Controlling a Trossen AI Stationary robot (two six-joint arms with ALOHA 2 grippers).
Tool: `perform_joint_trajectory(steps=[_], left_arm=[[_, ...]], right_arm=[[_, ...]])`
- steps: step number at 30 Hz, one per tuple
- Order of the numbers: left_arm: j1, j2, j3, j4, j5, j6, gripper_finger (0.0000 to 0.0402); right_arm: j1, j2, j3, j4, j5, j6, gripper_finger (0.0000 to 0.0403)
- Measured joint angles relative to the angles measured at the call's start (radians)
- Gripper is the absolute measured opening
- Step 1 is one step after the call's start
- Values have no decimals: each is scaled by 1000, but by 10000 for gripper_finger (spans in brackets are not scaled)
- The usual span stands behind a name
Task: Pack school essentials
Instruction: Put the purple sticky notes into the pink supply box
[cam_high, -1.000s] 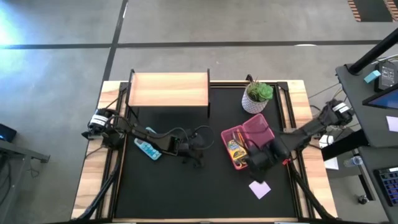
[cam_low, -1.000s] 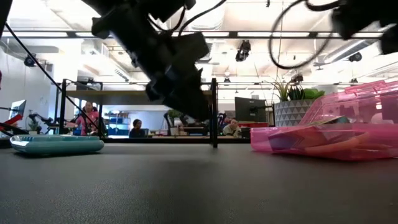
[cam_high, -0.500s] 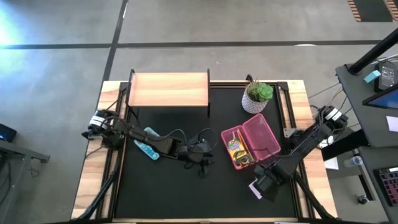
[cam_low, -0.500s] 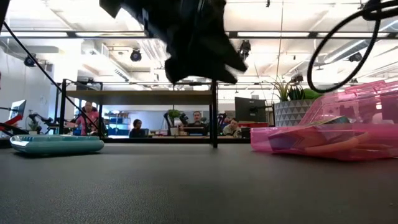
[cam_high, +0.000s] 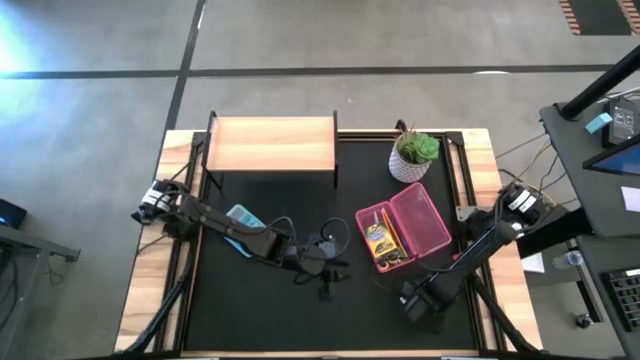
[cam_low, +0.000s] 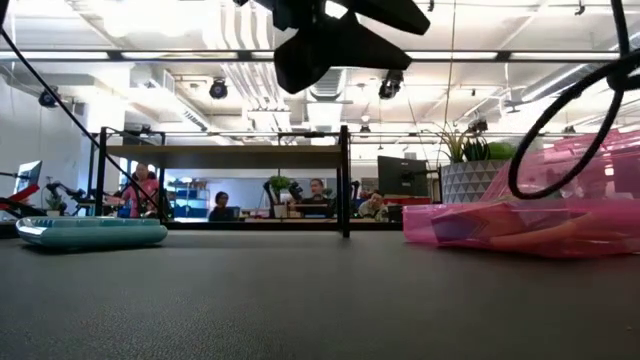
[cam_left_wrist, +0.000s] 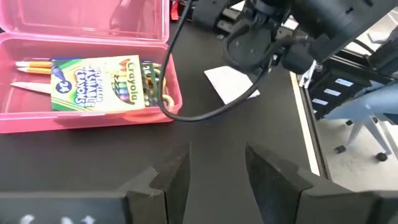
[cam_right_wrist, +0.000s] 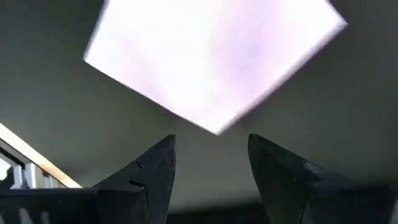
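The open pink case (cam_high: 402, 232) lies right of centre and holds the yellow crayon box (cam_left_wrist: 99, 81), pencils (cam_left_wrist: 31, 65) and a yellow loop (cam_left_wrist: 166, 99) beside the box. The pale lilac note pad (cam_right_wrist: 211, 62) lies flat on the mat near the front right, also in the left wrist view (cam_left_wrist: 231, 84). My right gripper (cam_high: 415, 300) hovers over the pad, hiding it from above; it is open (cam_right_wrist: 211, 162) and empty. My left gripper (cam_high: 322, 280) is open (cam_left_wrist: 217, 168) and empty above mid-table, pointing at the case.
A teal object (cam_high: 240, 218) lies on the mat at the left. A wooden shelf (cam_high: 270, 145) stands at the far edge and a potted plant (cam_high: 412, 155) at the far right. A cable (cam_left_wrist: 186, 112) loops in front of the case.
My right gripper has gone from the pink case toward the table's near edge and now stands over the note pad, covering it from above. My left gripper has moved a little toward the near and right edges, closer to the case.
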Motion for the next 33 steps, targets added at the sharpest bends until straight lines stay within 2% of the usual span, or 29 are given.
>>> perform_joint_trajectory(steps=[8,11,13,17,19,22,27,33], left_arm=[[-43,-20,-3,-1,0,-1,137],[-54,-31,-3,0,0,0,137],[-55,-33,-3,1,0,0,137],[-55,-36,-4,0,0,0,137],[-55,-37,-4,1,0,0,137],[-55,-38,-6,-1,1,0,137],[-55,-39,-7,1,38,-31,137],[-56,-35,-46,1,51,-240,137]], right_arm=[[0,52,2,35,7,0,189],[-1,52,5,43,48,2,189],[-3,51,20,51,103,-3,189],[-15,43,55,130,308,-24,189],[-20,40,67,189,410,-43,189],[-33,36,85,298,508,-88,189],[-66,30,116,283,531,-88,189],[-39,-6,132,257,516,10,189]])
